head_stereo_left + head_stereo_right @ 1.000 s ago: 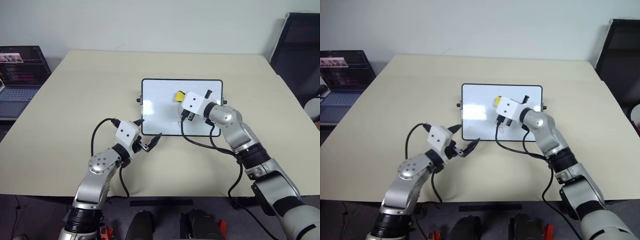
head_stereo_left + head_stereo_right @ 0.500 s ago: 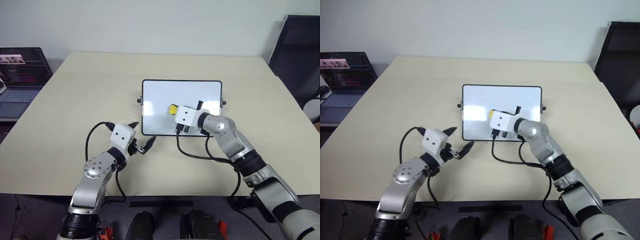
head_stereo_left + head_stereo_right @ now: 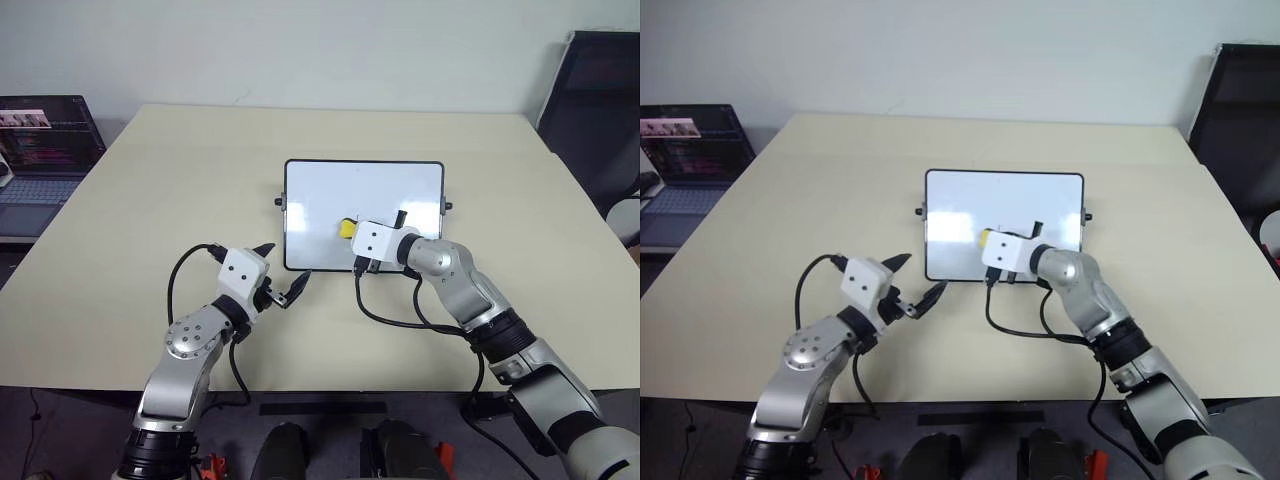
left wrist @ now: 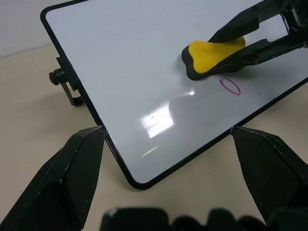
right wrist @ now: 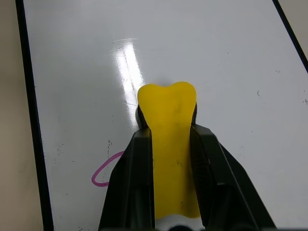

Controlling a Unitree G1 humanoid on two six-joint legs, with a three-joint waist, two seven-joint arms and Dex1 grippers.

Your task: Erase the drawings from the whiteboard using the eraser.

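We hold the eraser (image 5: 167,144) pinched in our right tool (image 5: 168,149), the two black fingers (image 5: 130,183) clamped on its long sides, with the yellow block running out along the line of the tool and its far end pressed to the whiteboard (image 3: 320,190). The board lies flat on the beige worktop (image 3: 150,200), its long side running left to right in front of us, and the eraser sits over its lower middle part.

What is left of the drawings (image 4: 230,86) is one small reddish loop, probably the last digit. It lies on the near strip of the board, just beside the eraser and clear of it. In the right wrist view the loop sits off to the side of the eraser and back towards the tool's base, close to the black frame. So we judge the coming stroke must draw the eraser back towards the near edge and a little sideways, not push further up the board.

Our left tool (image 3: 284,288) hangs spread wide at the board's near left corner, gripping nothing, one fingertip close to the frame; whether it touches, we cannot tell. The right arm, already carrying the eraser, is plainly the nearer one to the mark. The rest of the board looks clean.
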